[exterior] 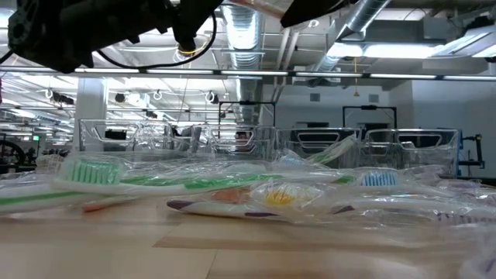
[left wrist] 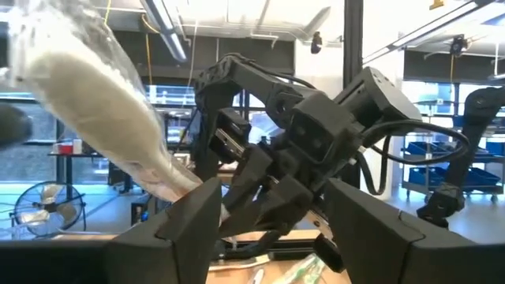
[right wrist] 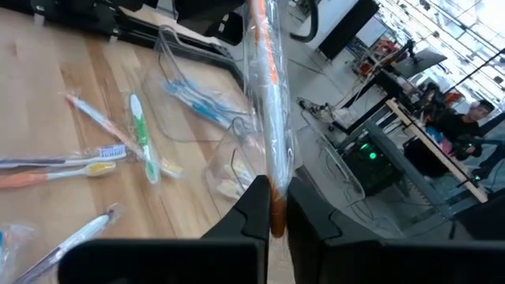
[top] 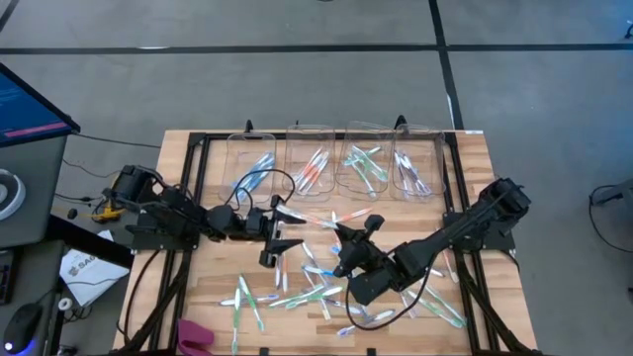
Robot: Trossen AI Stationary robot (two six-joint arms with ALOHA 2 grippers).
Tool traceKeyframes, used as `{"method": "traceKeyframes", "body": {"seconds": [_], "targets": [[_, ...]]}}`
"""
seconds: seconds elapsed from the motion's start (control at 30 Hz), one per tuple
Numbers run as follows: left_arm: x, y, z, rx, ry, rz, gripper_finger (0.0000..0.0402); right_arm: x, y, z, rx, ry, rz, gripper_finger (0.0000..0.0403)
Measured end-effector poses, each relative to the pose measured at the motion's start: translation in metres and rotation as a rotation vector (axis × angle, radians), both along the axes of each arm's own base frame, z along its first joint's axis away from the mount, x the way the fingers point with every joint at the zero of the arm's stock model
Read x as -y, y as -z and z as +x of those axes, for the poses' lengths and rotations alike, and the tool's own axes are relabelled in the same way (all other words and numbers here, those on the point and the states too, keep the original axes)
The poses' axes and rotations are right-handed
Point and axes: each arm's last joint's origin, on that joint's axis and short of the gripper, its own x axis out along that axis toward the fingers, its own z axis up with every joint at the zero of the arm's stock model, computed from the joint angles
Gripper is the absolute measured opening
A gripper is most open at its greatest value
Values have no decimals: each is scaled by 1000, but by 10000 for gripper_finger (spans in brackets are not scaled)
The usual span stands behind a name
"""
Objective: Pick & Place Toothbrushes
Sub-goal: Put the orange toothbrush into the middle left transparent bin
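Note:
Many wrapped toothbrushes point(top: 307, 289) lie loose on the wooden table point(top: 495, 168), and they fill the foreground of the low view point(exterior: 232, 194). Above the table's middle my right gripper point(top: 338, 235) is shut on one wrapped toothbrush with an orange handle point(right wrist: 268, 95). That toothbrush point(top: 315, 220) reaches toward my left gripper point(top: 295, 229). My left gripper point(left wrist: 276, 217) stands open facing the right gripper point(left wrist: 264, 185), with the toothbrush point(left wrist: 102, 102) slanting past one of its fingers. My right gripper pinches the toothbrush's orange handle end point(right wrist: 276, 197) between its two fingers. The rest of the toothbrush sticks out forward beyond the fingertips, lifted clear of the table. My left gripper: the wrapped toothbrush ends close to one finger point(left wrist: 193, 209), and I cannot tell whether they touch.
Several clear bins point(top: 312, 163) stand in a row along the table's far edge, each with toothbrushes inside. A black frame point(top: 193, 188) runs around the work area. A pink object point(top: 195, 334) lies at the near left corner. A person point(right wrist: 473, 118) sits beyond the table.

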Motion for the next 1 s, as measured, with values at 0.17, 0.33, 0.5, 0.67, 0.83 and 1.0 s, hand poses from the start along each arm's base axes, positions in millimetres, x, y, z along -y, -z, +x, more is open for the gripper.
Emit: {"method": "traceKeyframes", "body": {"seconds": [0.17,0.33,0.5,0.67,0.83,1.0], "targets": [[-1,0,0,0,-2,-2,208,-8,-2,-5,20,15,-67,13],[-1,0,0,0,-4,-3,203,-17,-5,-8,37,-1,-86,13],[-2,0,0,-3,-36,-15,210,-14,-5,-3,34,-23,-38,13],[-5,0,1,-4,-57,-19,218,-10,-4,-1,24,-28,-23,13],[-9,0,1,-2,-71,-19,221,-8,-1,3,4,-52,12,13],[-11,0,2,-1,-81,-19,212,-8,12,13,-39,-66,-11,13]]}}
